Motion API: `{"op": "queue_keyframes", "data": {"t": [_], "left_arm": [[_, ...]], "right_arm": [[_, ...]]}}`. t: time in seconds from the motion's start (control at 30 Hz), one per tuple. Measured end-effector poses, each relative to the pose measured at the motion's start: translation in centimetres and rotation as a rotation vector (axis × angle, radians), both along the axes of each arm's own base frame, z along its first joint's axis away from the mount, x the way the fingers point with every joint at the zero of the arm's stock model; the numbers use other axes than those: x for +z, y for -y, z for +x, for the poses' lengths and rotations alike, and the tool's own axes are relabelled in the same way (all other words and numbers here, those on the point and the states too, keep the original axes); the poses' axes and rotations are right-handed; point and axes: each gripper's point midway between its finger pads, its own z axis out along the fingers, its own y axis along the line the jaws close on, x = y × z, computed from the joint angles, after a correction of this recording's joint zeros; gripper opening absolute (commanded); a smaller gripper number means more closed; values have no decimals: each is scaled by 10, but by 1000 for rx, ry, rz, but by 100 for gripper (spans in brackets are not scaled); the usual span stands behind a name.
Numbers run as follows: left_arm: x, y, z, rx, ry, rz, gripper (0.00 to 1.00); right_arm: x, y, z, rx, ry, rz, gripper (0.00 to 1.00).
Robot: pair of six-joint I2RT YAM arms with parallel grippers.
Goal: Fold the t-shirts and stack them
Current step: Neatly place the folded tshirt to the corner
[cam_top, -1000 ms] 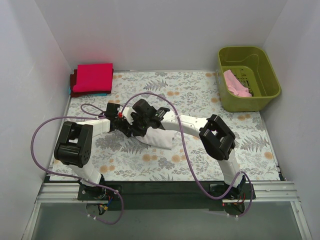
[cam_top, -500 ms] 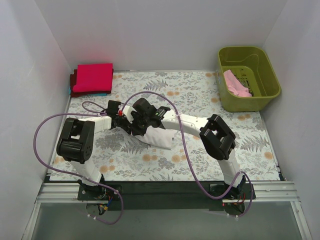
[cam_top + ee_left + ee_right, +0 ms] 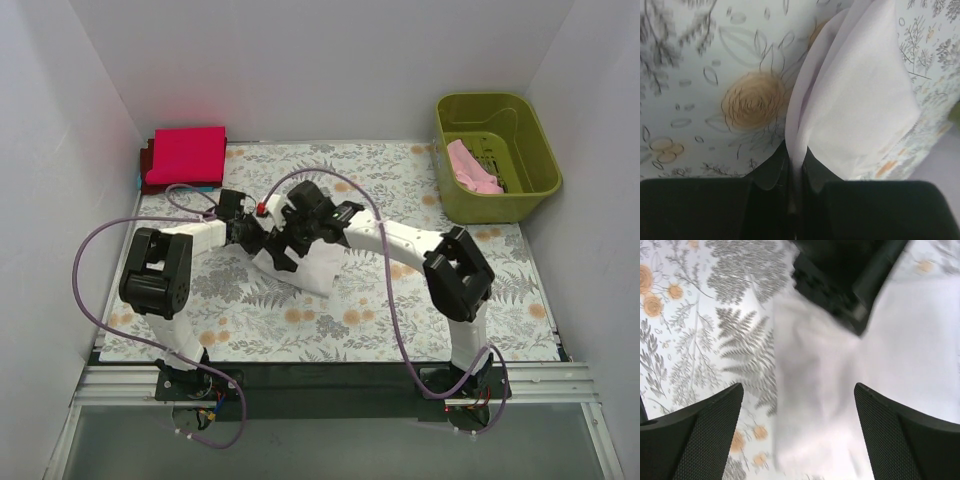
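Left fingers (image 3: 779, 171) pinch edge of white soft cloth t-shirt (image 3: 315, 272) at centre of floral tabletop (image 3: 400, 170); right fingers (image 3: 695, 440) spread wide above it. Folded crimson cloth t-shirt (image 3: 186, 155) at 10 o'clock.

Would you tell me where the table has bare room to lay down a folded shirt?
Bare tablecloth lies along the far edge between the red t-shirt and the olive-green basket, and along the near edge in front of the white t-shirt. The middle is crowded: the left tool and right tool meet at that shirt.
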Motion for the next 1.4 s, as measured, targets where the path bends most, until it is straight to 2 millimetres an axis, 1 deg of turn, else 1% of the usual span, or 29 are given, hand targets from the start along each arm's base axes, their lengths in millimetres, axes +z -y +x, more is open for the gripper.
{"op": "queue_keyframes", "data": {"t": [0.03, 0.1, 0.2, 0.23, 0.3, 0.4, 0.5, 0.67, 0.73, 0.8, 0.87, 0.93, 1.03, 1.13, 1.33, 1.4], "left_arm": [[1, -2, 6, -17, 16, 23, 0], [3, -6, 23, -64, 54, 85, 0], [10, -12, 51, -124, 116, 162, 0], [13, -14, 62, -145, 144, 191, 0], [20, -20, 81, -177, 190, 236, 0], [32, -32, 111, -217, 263, 299, 0], [47, -49, 146, -239, 332, 350, 0], [72, -87, 209, -253, 461, 434, 0], [81, -101, 228, -255, 501, 454, 0], [88, -115, 244, -247, 536, 472, 0], [93, -131, 255, -240, 558, 489, 0], [96, -141, 262, -234, 575, 505, 0], [100, -153, 265, -233, 589, 525, 0], [114, -155, 271, -251, 629, 544, 0], [161, -153, 288, -271, 768, 588, 0], [172, -154, 292, -273, 801, 602, 0]], "right_arm": [[6, 12, 8, -21, 8, 3, 98], [25, 42, 28, -81, 25, 13, 98], [48, 79, 54, -158, 66, 28, 98], [55, 93, 61, -184, 82, 32, 98], [65, 116, 68, -218, 107, 25, 98], [67, 136, 68, -235, 129, 1, 98], [55, 151, 66, -241, 117, -41, 98], [30, 172, 59, -253, 75, -116, 98], [24, 177, 57, -255, 66, -141, 98], [22, 181, 58, -257, 69, -156, 98], [22, 184, 59, -261, 75, -162, 98], [20, 186, 59, -263, 75, -168, 98], [17, 188, 57, -263, 71, -179, 98], [11, 191, 53, -260, 59, -193, 98], [7, 195, 50, -258, 55, -209, 98], [7, 195, 50, -258, 56, -209, 98]]}}
